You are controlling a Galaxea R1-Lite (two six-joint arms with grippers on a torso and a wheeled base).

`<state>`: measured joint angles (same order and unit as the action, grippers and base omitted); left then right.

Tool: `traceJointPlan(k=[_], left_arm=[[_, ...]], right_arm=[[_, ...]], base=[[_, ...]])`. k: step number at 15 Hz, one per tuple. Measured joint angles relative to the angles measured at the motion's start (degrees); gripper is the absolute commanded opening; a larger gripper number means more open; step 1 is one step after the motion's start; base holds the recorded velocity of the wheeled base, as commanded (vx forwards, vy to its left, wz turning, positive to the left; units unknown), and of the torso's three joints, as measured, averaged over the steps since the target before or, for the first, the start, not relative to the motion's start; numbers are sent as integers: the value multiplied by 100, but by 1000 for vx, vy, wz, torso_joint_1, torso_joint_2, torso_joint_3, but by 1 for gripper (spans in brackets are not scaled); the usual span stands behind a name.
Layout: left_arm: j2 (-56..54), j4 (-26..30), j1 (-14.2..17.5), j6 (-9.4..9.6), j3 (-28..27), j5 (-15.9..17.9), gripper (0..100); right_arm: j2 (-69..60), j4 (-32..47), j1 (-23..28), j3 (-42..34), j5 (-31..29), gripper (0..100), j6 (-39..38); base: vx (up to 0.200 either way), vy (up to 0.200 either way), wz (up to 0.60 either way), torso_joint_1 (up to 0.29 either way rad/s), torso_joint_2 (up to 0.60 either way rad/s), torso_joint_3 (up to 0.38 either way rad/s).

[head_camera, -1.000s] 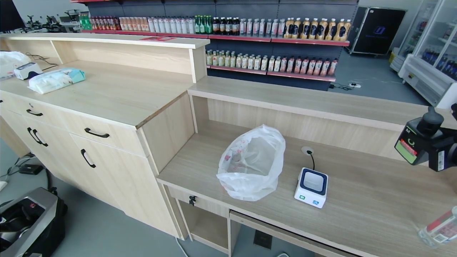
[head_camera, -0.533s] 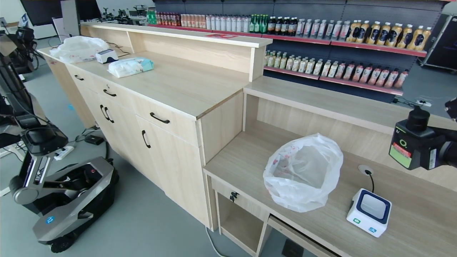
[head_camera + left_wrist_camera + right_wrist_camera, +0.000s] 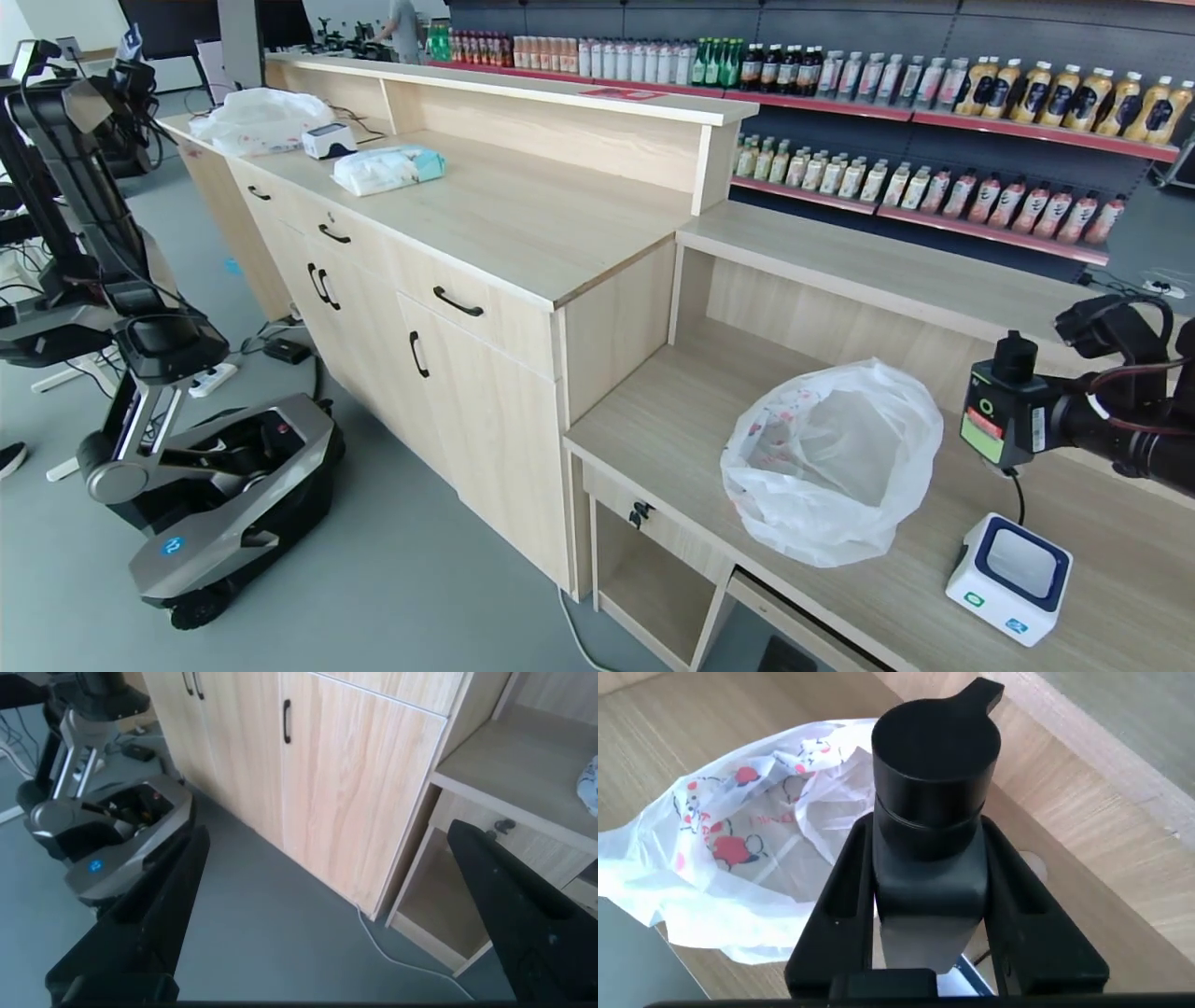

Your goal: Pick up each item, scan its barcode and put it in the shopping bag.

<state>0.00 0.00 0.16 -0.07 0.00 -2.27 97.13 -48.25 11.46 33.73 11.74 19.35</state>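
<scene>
I've got the right gripper [image 3: 929,917] clamped on the black bottle [image 3: 1001,413], up in the air beside the bag [image 3: 831,457] near the counter's [image 3: 672,420] front edge. The left gripper [image 3: 327,905] is wide open and empty.

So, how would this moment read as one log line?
right gripper: shut on bottle | bottle: aloft near bag, scanner | left gripper: open, empty
</scene>
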Motion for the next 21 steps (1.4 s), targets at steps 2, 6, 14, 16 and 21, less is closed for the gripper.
traceJointPlan(k=[2, 6, 14, 16, 21], left_arm=[[0, 0, 0, 0, 0, 0, 100], [0, 0, 0, 0, 0, 0, 100], [0, 0, 0, 0, 0, 0, 100], [0, 0, 0, 0, 0, 0, 100], [0, 0, 0, 0, 0, 0, 100]], right_arm=[[463, -323, 50, -33, 279, 0, 13], [1152, -824, 72, -50, 681, 0, 9], [2166, -2020, 66, 46, 1414, 0, -20], [2436, -2158, 66, 204, 1684, 0, -22], [3143, -2694, 66, 833, 1894, 0, -433]], base=[[0, 0, 0, 0, 0, 0], [0, 0, 0, 0, 0, 0], [0, 0, 0, 0, 0, 0], [0, 0, 0, 0, 0, 0], [0, 0, 0, 0, 0, 0]])
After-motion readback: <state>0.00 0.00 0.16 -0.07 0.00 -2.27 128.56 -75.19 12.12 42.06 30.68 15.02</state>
